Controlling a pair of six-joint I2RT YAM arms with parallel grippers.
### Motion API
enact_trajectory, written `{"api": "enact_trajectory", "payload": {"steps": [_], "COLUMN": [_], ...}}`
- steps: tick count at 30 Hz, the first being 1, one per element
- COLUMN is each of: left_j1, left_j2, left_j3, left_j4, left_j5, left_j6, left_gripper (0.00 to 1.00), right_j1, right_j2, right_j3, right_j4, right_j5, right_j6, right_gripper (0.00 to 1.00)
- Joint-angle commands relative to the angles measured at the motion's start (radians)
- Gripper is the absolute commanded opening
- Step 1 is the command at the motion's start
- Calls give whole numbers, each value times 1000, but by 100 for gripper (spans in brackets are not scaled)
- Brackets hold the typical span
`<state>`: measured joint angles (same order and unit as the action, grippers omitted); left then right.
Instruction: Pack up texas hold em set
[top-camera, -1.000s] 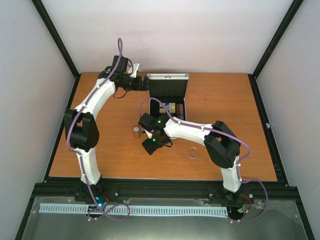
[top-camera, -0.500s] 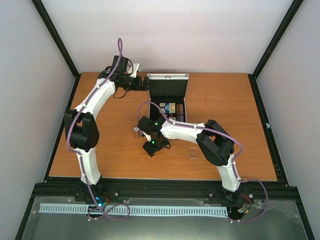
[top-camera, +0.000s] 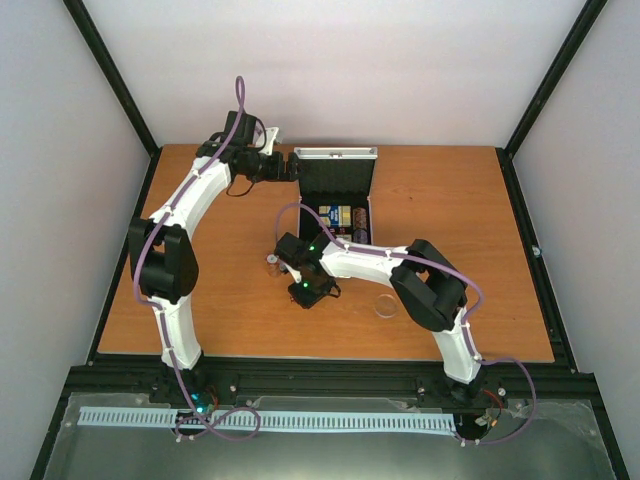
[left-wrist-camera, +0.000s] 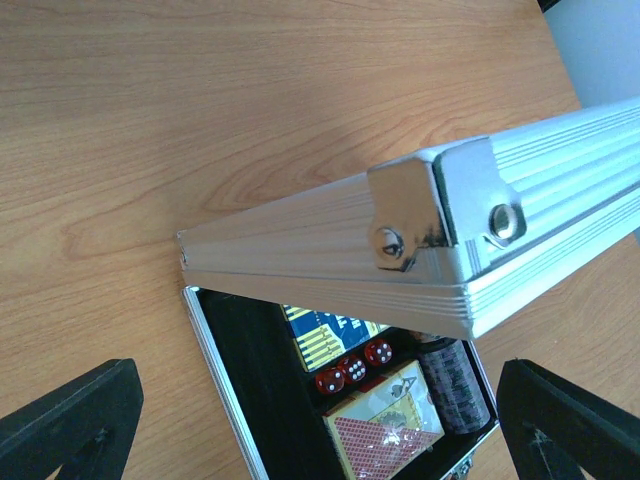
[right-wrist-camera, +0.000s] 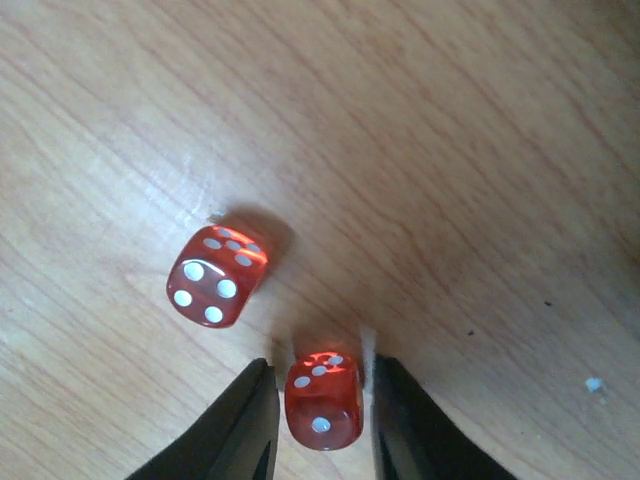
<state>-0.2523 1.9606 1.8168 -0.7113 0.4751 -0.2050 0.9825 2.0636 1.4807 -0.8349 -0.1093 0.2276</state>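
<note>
**Right wrist lowers onto the loose dice**

In the last second my right arm moved down. My right gripper (right-wrist-camera: 320, 362) now straddles one red die (right-wrist-camera: 322, 402) on the table (right-wrist-camera: 450, 150). The pads sit at its sides, but I cannot tell if they are pressing. A second die (right-wrist-camera: 217, 275) lies just beside it. I judge the pickup is about to start.

A chip stack (top-camera: 272, 263) and the clear disc (top-camera: 385, 305) are not yet packed. Farther off, the case (top-camera: 335, 185) has its mouth up and its raised lid running crosswise. My left gripper (left-wrist-camera: 320, 420) gapes wide by the lid corner.
</note>
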Motion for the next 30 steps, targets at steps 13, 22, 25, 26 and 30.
{"api": "enact_trajectory", "payload": {"steps": [13, 22, 25, 26, 30], "left_j1": [8, 8, 10, 9, 8], "left_j2": [-4, 0, 0, 2, 4], "left_j3": [10, 10, 10, 10, 10], "left_j4": [-3, -3, -4, -5, -9], "left_j5": [1, 2, 1, 0, -3], "left_j6": [7, 6, 7, 7, 10], "left_gripper": [100, 100, 100, 100, 100], "right_j1": [-45, -249, -303, -316, -357], "right_j2": [-78, -44, 5, 22, 96], "right_j3": [82, 181, 218, 234, 308], "right_j4": [-101, -90, -64, -57, -52], "right_j5": [154, 248, 255, 256, 264], "right_j6": [18, -24, -50, -59, -91], "right_gripper": [5, 3, 3, 3, 3]}}
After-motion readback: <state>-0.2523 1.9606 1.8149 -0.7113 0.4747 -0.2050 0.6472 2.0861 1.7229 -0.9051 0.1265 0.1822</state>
